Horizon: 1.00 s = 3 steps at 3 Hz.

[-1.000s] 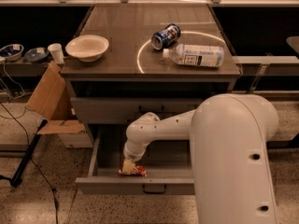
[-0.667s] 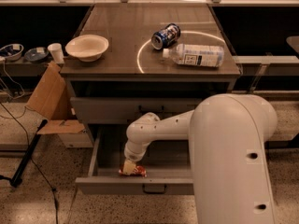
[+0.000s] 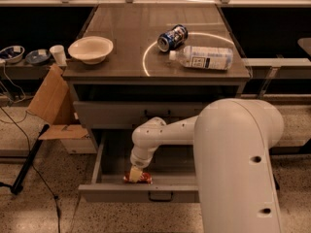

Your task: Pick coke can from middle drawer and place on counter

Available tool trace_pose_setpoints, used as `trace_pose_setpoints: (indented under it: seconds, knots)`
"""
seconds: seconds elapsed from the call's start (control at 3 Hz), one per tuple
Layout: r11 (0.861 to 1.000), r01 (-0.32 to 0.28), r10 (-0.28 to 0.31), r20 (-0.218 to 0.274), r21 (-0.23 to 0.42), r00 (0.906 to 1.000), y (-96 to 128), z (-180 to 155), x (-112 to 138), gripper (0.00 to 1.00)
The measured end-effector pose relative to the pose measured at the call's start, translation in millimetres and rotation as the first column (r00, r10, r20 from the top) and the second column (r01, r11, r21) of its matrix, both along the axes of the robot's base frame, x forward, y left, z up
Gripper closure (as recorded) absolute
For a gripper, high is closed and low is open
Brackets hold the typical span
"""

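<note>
Stood at the grasp, gripper (image 3: 135, 173) on coke can (image 3: 142, 179) in open middle drawer (image 3: 112, 194), hold impossible to tell; likely needed firm closing, then lifting.

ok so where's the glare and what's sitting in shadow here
Camera view: glare streaks the far edge of the counter; the middle drawer lies in shade, where the gripper sits at the coke can; the gap under the counter is black.

My gripper (image 3: 135, 174) down in the open drawer (image 3: 112, 193), covering the middle of the red can (image 3: 144, 179) at its 6 o'clock, can's lettering unreadable, drawer's 3 o'clock half behind my arm (image 3: 238, 169), arm cut off at the bottom edge
</note>
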<state>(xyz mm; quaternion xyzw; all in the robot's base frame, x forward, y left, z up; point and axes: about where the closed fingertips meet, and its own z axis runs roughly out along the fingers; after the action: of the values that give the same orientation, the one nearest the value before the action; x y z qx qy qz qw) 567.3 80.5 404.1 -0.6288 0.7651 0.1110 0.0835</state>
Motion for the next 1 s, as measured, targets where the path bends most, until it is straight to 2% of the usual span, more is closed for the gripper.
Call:
trace_pose_setpoints:
  seconds: [0.33,1.0]
  knots:
    - [1.0,0.01,-0.01,-0.02,-0.013,0.9998,-5.0,-7.7,-3.1,0.36]
    - [1.0,0.031,-0.031,-0.012,-0.002,0.9994,-7.2,-11.6,-6.8,0.35]
